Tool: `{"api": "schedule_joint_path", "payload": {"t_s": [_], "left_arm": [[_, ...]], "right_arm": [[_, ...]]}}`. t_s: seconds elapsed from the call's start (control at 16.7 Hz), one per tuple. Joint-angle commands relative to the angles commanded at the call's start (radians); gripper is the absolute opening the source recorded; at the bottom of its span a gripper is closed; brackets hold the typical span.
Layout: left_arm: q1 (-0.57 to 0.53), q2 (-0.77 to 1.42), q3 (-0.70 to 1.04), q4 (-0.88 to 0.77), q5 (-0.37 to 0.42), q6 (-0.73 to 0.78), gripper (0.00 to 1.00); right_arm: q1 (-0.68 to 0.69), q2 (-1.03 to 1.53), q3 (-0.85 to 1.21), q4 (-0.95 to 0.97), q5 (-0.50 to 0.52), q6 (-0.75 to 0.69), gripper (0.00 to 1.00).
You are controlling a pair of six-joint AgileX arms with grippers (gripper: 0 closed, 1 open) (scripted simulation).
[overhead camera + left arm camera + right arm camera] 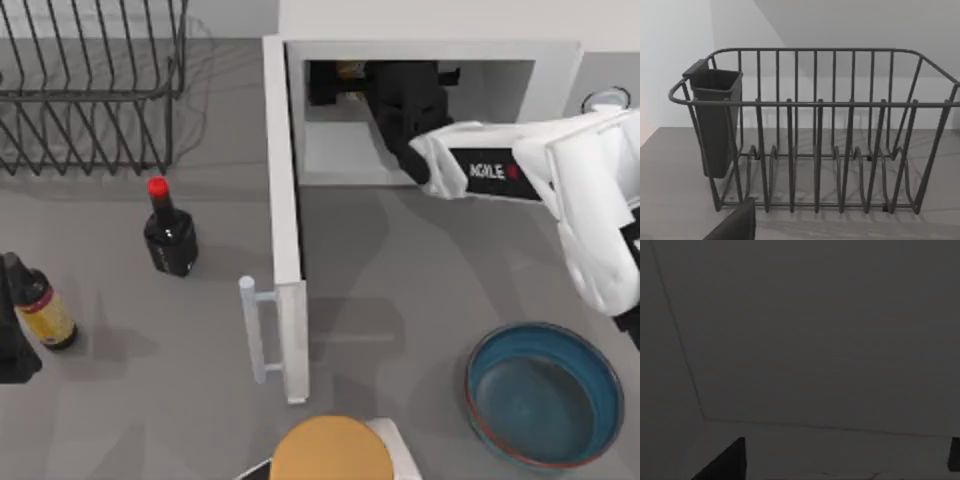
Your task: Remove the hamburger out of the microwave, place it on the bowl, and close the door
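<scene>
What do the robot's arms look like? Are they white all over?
Not quite. The right arm has smooth, rounded white shells with a black band that carries white letters and a small red mark. Its wrist and right gripper, inside the microwave, are black and blocky. Of the left arm, a dark piece shows at the table's left edge.

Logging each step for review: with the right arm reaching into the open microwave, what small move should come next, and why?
Probably ease the right gripper onto the hamburger and close on it. The gripper is deep in the microwave cavity, the door stands open, and the bowl waits with nothing in it. Whether it already grips is unclear. The left arm stays parked at the table's left.
</scene>
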Motion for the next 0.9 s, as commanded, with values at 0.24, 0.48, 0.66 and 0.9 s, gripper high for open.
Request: {"api": "schedule_joint_path", "payload": {"t_s": [0.24, 0.48, 0.66, 0.9], "left_arm": [[0.000, 0.000, 0.000, 0.000, 0.000, 0.000, 1.00], [0.000, 0.000, 0.000, 0.000, 0.000, 0.000, 1.00], [0.000, 0.000, 0.000, 0.000, 0.000, 0.000, 1.00], [0.000, 0.000, 0.000, 0.000, 0.000, 0.000, 1.00]], "right_arm": [[0.057, -0.146, -0.354, 0.164, 0.054, 0.018, 0.00], [0.115, -0.285, -0.682, 0.327, 0.108, 0.036, 0.00], [0.146, -0.364, -0.829, 0.417, 0.137, 0.046, 0.00], [0.159, -0.396, -0.881, 0.453, 0.149, 0.050, 0.00]]}}
